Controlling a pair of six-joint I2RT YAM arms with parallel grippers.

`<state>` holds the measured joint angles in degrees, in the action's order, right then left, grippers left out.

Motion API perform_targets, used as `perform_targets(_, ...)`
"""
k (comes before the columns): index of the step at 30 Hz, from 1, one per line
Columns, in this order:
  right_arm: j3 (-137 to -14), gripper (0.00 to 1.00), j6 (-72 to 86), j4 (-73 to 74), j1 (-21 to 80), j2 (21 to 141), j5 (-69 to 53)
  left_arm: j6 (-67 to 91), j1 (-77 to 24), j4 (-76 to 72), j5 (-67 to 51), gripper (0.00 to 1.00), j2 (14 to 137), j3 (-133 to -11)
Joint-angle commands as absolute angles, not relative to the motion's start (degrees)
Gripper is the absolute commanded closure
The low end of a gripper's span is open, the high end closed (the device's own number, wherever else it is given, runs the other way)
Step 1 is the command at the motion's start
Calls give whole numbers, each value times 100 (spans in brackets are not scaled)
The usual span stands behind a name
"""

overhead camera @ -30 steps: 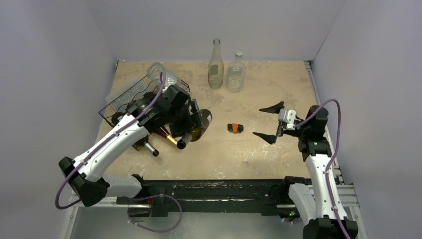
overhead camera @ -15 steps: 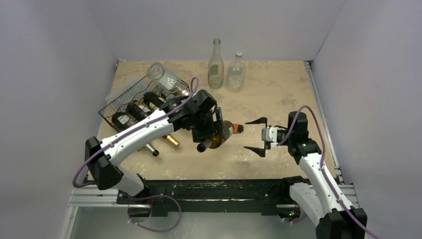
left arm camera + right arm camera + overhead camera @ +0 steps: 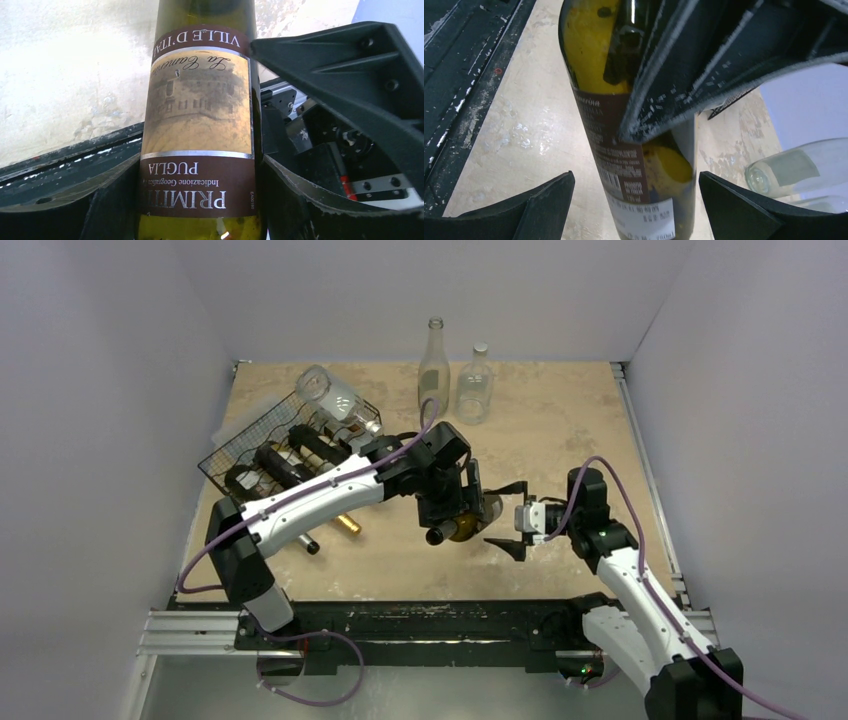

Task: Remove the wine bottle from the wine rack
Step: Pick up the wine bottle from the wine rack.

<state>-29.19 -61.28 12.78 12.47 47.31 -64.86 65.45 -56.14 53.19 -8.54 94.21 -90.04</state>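
the tan stone-look bench (image 3: 560, 430) fills the floor of the white-walled booth. at its far left corner sits the wine rack (image 3: 232, 445), black wire mesh, tipped at an angle. a few dark bottles (image 3: 285, 460) lie in it with their necks poking out towards the near edge, and a clear glass bottle (image 3: 335, 400) lies across the top of it.

the left arm (image 3: 310, 502) reaches from the near left out over the middle of the bench. the right arm (image 3: 625, 575) comes in from the near right to meet it.

the wine bottle (image 3: 200, 115) is off the rack and well apart from it, over the middle of the bench. it is dark green glass with a brown and tan label, and its neck points roughly at the near edge. it is held up clear of the surface.

two clear bottles stand upright at the far edge, a taller one (image 3: 433, 370) and a squat capped one (image 3: 474, 385) just beside it.

the left gripper (image 3: 452, 508) is pinching the wine bottle around its labelled body, one finger on each side. the right gripper (image 3: 508, 517) is spread wide. from its wrist camera the bottle's end sits between its two fingers with a gap showing on both sides, so it isn't gripping anything.
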Motion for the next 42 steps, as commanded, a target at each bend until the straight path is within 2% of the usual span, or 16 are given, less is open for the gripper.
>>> perform_targets(1, -2874, 1, -6233, 1084, 1363, 4804, -6307, 6679, -5727, 4758, -1091, 100, 9529, -9638)
perform_targets(16, -2863, 3, -6148, 937, 1515, 5010, -6196, 6835, -5849, 4506, -1255, 100, 9767, -9839)
perform_targets(20, -2887, 13, -6028, 840, 1538, 5010, -6205, 6846, -5845, 4467, -1276, 100, 9734, -9797)
perform_targets(25, -2964, 34, -6037, 862, 1572, 5025, -6246, 6855, -5845, 4434, -1283, 100, 9688, -9718)
perform_targets(28, -3034, 51, -6099, 965, 1582, 5037, -6279, 6854, -5845, 4454, -1336, 99, 9677, -9688)
perform_targets(29, -3052, 57, -6107, 987, 1580, 5036, -6288, 6854, -5840, 4451, -1362, 95, 9681, -9673)
perform_targets(31, -3080, 69, -6129, 1024, 1581, 5036, -6308, 6846, -5833, 4459, -1428, 77, 9685, -9648)
perform_targets(32, -3091, 73, -6139, 1036, 1578, 5036, -6321, 6828, -5828, 4458, -1464, 66, 9685, -9634)
perform_targets(34, -3101, 79, -6131, 1052, 1582, 5036, -6348, 6781, -5812, 4412, -1580, 55, 9686, -9597)
perform_targets(39, -3133, 85, -6080, 1072, 1590, 5045, -6407, 6661, -5788, 4375, -1768, 45, 9712, -9558)
perform_targets(41, -3132, 86, -6074, 1077, 1588, 5049, -6415, 6621, -5768, 4393, -1783, 34, 9711, -9544)
perform_targets(42, -3134, 86, -6078, 1073, 1590, 5052, -6416, 6600, -5759, 4398, -1805, 24, 9705, -9529)
